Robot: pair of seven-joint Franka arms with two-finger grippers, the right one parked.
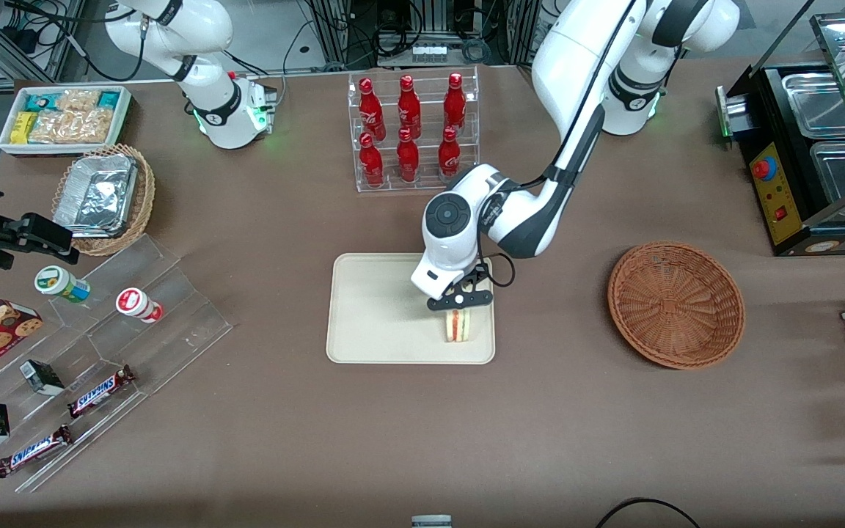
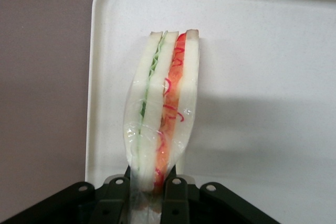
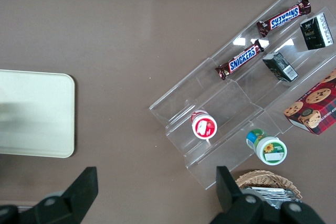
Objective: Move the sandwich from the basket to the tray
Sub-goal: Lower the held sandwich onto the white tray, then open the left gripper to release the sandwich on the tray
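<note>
Clamping the sandwich (image 1: 458, 325) by its upper edge, the pincer (image 1: 461, 299) holds it upright directly below itself, cut side facing the camera, just at the tray (image 1: 364, 315), basket (image 1: 675, 304) emptied nearby.

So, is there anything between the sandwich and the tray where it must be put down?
Nothing visible stands in the way. The claw is shut on the sandwich, which is held upright over the tray, at the corner nearest the front camera and the basket. The tray surface around it is bare.
</note>
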